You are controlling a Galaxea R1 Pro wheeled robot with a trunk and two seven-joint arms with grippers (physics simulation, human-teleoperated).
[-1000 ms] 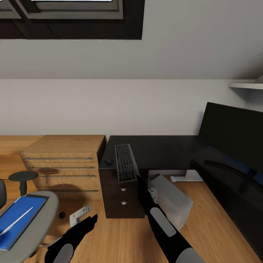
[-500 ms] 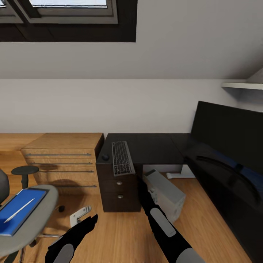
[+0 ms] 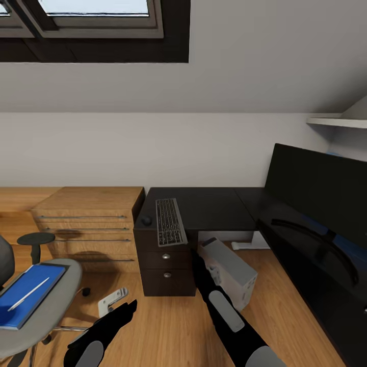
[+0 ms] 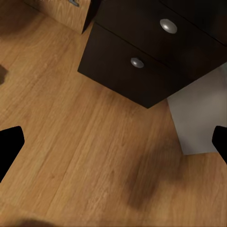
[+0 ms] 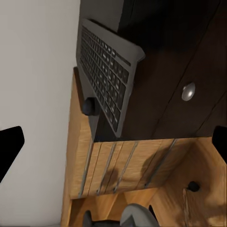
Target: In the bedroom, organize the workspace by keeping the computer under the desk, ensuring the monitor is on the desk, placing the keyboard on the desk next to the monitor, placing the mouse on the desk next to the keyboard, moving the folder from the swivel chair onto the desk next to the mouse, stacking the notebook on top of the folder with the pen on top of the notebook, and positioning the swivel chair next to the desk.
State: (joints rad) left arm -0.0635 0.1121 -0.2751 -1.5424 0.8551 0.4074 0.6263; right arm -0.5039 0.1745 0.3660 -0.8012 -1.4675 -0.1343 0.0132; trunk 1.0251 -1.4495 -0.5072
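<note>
The black L-shaped desk (image 3: pixel 209 206) stands ahead against the wall. On it lie the keyboard (image 3: pixel 169 221) (image 5: pixel 106 71) and, beside that, the small dark mouse (image 3: pixel 147 220) (image 5: pixel 89 105). The monitor (image 3: pixel 316 186) stands on the desk's right wing. Under the desk, the grey computer (image 3: pixel 229 270) (image 4: pixel 203 118) stands on the floor. At the lower left, the swivel chair (image 3: pixel 56 311) carries the blue folder (image 3: pixel 25 300) with the white pen (image 3: pixel 28 294) on it. I cannot make out the notebook. My left gripper (image 3: pixel 127 308) (image 4: pixel 113 146) and right gripper (image 3: pixel 196 257) (image 5: pixel 113 142) hang open and empty.
A light wooden chest (image 3: pixel 86 224) (image 5: pixel 123 165) with bar handles adjoins the desk's drawer unit (image 3: pixel 165 265) (image 4: pixel 142 61). A small white piece (image 3: pixel 112 299) lies on the wood floor near my left arm. A white shelf (image 3: pixel 336 121) hangs at the right.
The whole picture has shifted: desk, chest and chair sit slightly farther and more to the left, so the camera moved. Both arms hold the same pose.
</note>
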